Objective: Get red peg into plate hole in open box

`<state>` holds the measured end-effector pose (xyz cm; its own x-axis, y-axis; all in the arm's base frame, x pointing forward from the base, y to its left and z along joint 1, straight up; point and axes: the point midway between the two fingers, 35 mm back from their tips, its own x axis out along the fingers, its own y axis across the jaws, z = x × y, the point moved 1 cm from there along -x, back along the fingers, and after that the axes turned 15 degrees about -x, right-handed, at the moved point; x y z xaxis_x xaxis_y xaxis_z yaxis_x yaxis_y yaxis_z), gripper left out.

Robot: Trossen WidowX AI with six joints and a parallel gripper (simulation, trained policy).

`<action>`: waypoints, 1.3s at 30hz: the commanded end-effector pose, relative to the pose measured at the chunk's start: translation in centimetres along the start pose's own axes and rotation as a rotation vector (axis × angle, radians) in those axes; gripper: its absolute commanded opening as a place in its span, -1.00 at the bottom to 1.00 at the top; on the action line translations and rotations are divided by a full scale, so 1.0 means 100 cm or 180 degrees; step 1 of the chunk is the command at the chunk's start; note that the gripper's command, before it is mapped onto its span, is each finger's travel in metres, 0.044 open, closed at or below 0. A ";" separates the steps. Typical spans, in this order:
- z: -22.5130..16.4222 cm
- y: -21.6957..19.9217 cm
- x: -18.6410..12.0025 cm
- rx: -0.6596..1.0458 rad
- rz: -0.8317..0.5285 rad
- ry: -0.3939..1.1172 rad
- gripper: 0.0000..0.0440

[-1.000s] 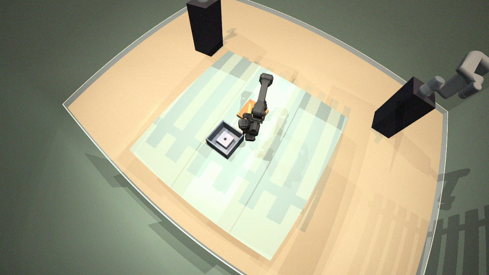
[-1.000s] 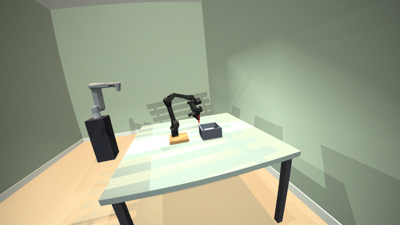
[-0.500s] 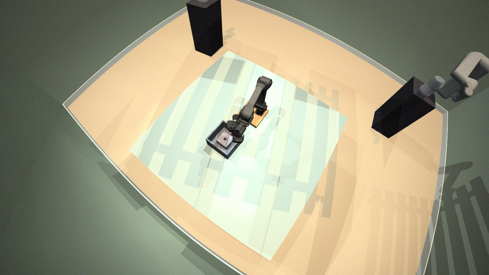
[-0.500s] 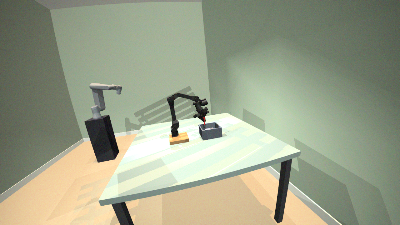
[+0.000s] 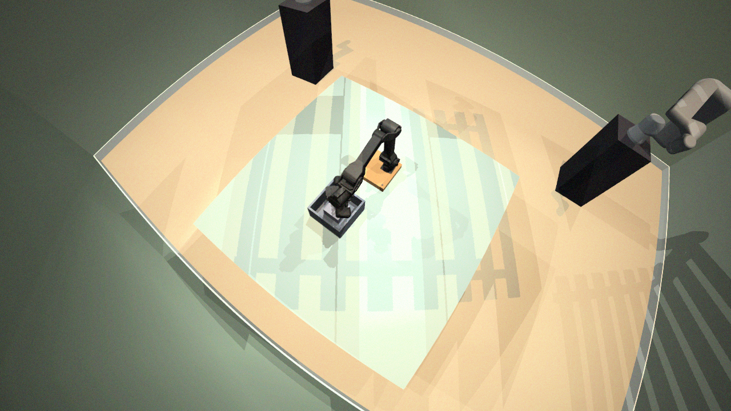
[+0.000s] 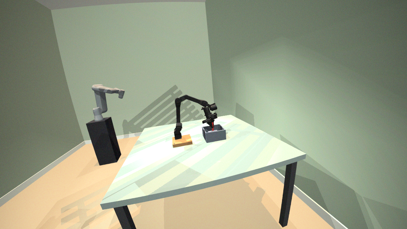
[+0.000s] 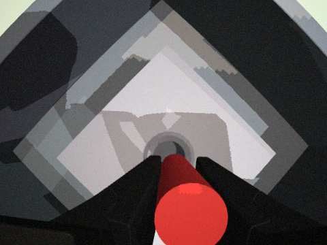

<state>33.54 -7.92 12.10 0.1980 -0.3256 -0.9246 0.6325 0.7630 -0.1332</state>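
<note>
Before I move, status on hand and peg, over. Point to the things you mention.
Hand [image 6: 212, 125] [image 7: 178, 167] shut on red peg [image 6: 212, 128] [image 7: 191, 214]. Peg's lower end near hole [image 7: 167, 150], not seated. Box walls [image 5: 352, 220] [image 6: 217, 136] close around; contact can't be judged.

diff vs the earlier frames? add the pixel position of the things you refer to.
Gripper [image 6: 212, 127] [image 7: 178, 167] moved away from the orange base board [image 5: 375, 178] [image 6: 183, 141], over the open box [image 5: 339, 232] [image 6: 216, 136]. Red peg [image 6: 212, 124] [image 7: 191, 214] went along, gripped throughout; no release. Box and board stayed put.
</note>
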 end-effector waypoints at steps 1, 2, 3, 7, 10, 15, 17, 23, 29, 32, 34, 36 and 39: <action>0.002 0.003 0.012 -0.0113 0.0058 0.0075 -0.94; 0.001 0.003 0.016 -0.0143 0.0068 0.0109 -0.86; 0.000 0.003 0.019 -0.0170 0.0079 0.0144 -0.75; 0.000 0.004 0.032 -0.0215 0.0115 0.0266 -0.30; 0.009 0.004 0.034 -0.0313 0.0144 0.0250 -0.27; 0.022 0.009 0.033 -0.0341 0.0234 0.0270 0.29; 0.027 0.013 0.032 -0.0350 0.0286 0.0284 0.53; 0.044 0.026 0.025 -0.0377 0.0466 0.0318 1.00; 0.059 0.040 0.012 -0.0444 0.0645 0.0346 1.00; 0.067 0.048 0.005 -0.0460 0.0739 0.0337 1.00; 0.071 0.054 0.000 -0.0470 0.0803 0.0323 1.00; 0.076 0.060 -0.006 -0.0480 0.0868 0.0302 1.00; 0.081 0.068 -0.012 -0.0495 0.0942 0.0268 1.00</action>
<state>39.25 -9.56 11.86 0.0963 -0.0977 -0.9905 0.4922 0.8696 -0.0380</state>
